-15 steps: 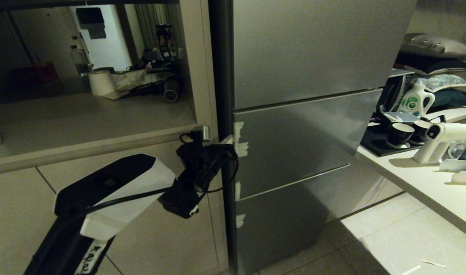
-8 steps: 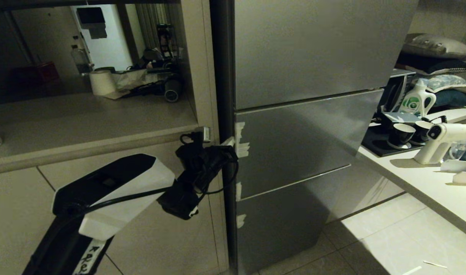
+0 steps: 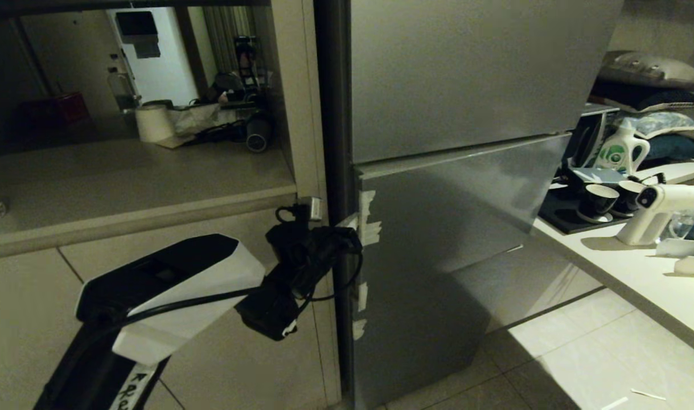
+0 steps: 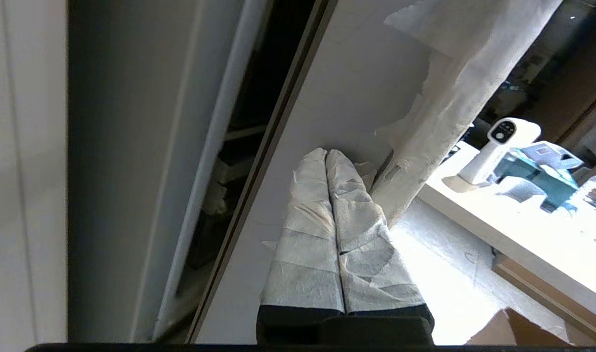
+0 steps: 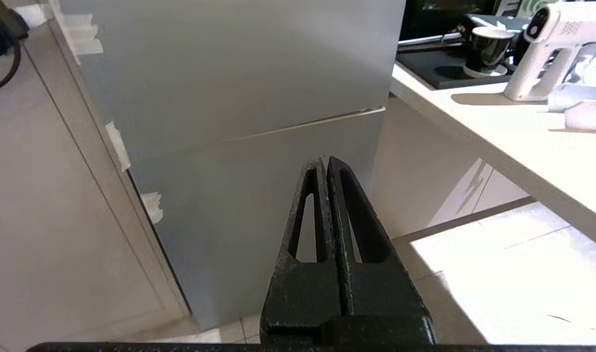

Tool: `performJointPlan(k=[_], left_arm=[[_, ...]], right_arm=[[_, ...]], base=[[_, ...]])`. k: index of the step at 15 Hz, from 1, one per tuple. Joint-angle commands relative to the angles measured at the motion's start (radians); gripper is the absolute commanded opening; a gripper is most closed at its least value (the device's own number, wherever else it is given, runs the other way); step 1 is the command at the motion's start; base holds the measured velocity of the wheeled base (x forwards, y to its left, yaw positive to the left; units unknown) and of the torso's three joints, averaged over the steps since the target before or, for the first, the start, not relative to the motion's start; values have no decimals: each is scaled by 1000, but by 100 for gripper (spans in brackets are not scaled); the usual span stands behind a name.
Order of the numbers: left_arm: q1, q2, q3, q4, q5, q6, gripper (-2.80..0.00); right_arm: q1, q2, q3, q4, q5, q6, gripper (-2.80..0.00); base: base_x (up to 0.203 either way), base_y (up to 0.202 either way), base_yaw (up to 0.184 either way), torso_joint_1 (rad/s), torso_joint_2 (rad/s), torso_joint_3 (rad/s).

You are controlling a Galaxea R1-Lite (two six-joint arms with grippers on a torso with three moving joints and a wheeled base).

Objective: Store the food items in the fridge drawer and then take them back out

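My left claw [image 4: 327,161], its two tape-wrapped fingers [image 4: 307,230] pressed together with nothing between them, is hooked behind the taped left edge of the grey steel middle door panel [image 3: 455,210] of the fridge, tips against its inner face right beside the torn white tape scraps [image 3: 369,219] at the corner. The panel stands a little proud of the panels above and below it, so I judge the step in hand to be drawing this front open. To do it well I should swing the panel out in an arc about its right-side hinge, keeping my fingertips seated behind the edge and not on the loose tape, which could peel and let me slip; I should also keep the wrist cable off the pale cabinet side [image 3: 301,114] next to me. Through the dark gap in my left wrist view I can make out only dim shapes; the clear fridge drawer and the green food item are not visible, presumably inside behind this panel. My right claw [image 5: 327,161] hangs closed and empty, low before the fridge.
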Motion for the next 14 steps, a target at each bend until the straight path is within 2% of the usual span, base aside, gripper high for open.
performJointPlan(k=[1, 7, 14], left_arm=[[-10, -3, 18, -20, 3, -2, -280], [-88, -71, 168, -101, 3, 0, -280], [-238, -198, 395, -135, 7, 18, -280]], right_arm=[[0, 1, 31, -1, 0, 1, -280], [0, 1, 31, -1, 1, 0, -280], [-1, 2, 31, -1, 0, 0, -280]], base=[[0, 0, 0, 0, 0, 0], [0, 0, 0, 0, 0, 0], [0, 0, 0, 0, 0, 0]])
